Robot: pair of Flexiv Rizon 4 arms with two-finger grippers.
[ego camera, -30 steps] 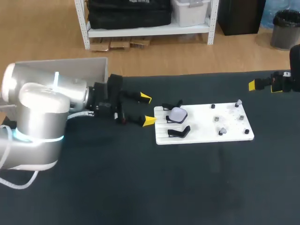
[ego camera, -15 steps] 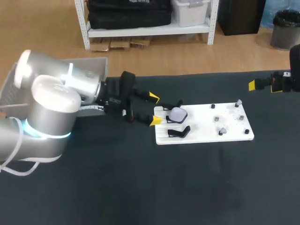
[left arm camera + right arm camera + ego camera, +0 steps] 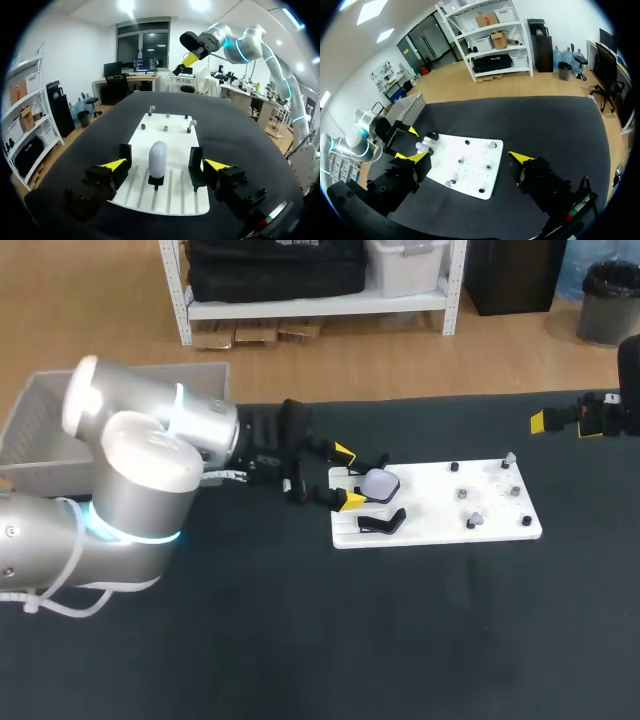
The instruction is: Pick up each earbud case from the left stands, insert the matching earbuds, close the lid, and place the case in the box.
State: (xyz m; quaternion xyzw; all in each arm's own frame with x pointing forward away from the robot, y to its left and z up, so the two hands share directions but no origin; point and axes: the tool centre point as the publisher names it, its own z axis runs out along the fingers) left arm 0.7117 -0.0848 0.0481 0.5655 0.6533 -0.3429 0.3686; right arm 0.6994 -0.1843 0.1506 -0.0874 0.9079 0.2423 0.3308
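Earbud case (image 3: 158, 157), pale and upright at the left end of the white board (image 3: 440, 510), sat just ahead of the left pincer (image 3: 348, 477), which was open and empty. A clean pickup likely needed both jaws straddling it squarely before closing, clear of the neighbouring black stand (image 3: 382, 522).

Table (image 3: 300, 640) black; board (image 3: 432, 523) white; case (image 3: 378, 483) pale lilac; stand (image 3: 381, 523) black; left tool (image 3: 348, 476) tips yellow; box (image 3: 45, 428) grey.
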